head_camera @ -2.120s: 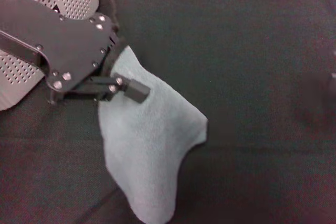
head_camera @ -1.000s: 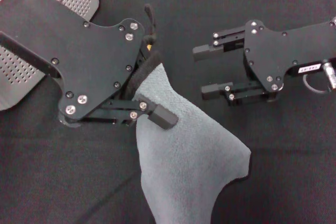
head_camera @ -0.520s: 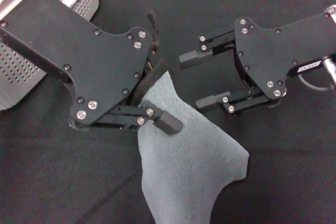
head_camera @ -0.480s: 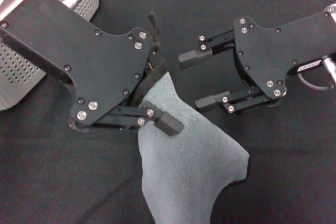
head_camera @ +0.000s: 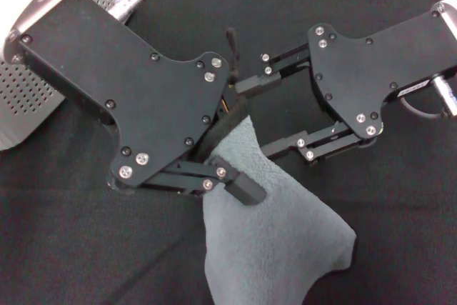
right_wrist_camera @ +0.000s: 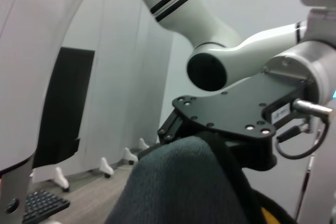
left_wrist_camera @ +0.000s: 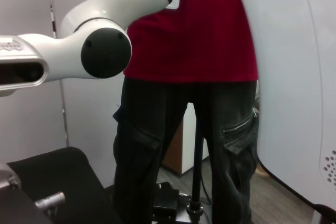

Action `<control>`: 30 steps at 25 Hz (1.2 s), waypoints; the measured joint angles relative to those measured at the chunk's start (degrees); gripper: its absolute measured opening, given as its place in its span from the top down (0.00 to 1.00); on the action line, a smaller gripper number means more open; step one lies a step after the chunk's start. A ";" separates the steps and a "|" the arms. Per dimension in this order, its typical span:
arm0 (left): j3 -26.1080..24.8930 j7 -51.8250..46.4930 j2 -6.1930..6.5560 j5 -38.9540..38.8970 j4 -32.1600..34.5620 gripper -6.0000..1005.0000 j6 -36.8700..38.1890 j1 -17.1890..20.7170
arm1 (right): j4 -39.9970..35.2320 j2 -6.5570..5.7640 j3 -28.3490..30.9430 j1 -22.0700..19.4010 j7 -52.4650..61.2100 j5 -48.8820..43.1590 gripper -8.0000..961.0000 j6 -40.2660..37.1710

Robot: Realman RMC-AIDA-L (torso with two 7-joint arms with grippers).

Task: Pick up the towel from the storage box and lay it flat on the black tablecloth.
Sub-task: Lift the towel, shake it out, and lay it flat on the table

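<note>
Compared with half a second ago, the left pincer [head_camera: 235,155] is sitting farther right and a little nearer in the head view, carrying the soft grey-teal terry towel [head_camera: 275,241] with it, and the right pincer [head_camera: 260,116] is now closer to it, its far finger [head_camera: 251,83] almost meeting the left arm's black plate. The left pincer is gripping the towel's upper corner, clamped on the cloth, while the rest of the towel is hanging down and spreading toward the near edge over the large black matte tablecloth [head_camera: 400,233] covering the counter. The right pincer is standing wide, both fingers pointing left toward the gathered corner, the near finger [head_camera: 282,148] just beside the towel's right edge; whether it is touching cannot be told. The light grey perforated plastic storage box [head_camera: 25,101] is lying at the far left, mostly hidden behind the left arm. In the right wrist view, the towel's [right_wrist_camera: 178,187] dark-bordered top is bulging up close to the camera with the left pincer's black plate behind it.
</note>
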 joint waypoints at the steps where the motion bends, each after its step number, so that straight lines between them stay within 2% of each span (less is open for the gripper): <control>1: 0.17 -0.11 -0.01 -0.09 0.01 0.98 0.00 -0.11 | -0.02 -0.04 -0.41 0.23 -0.13 -0.05 0.42 0.10; 30: 1.43 -1.34 -0.06 0.04 -0.31 0.98 0.00 -1.33 | -0.09 -0.26 -4.95 3.49 -1.37 -0.22 0.45 0.16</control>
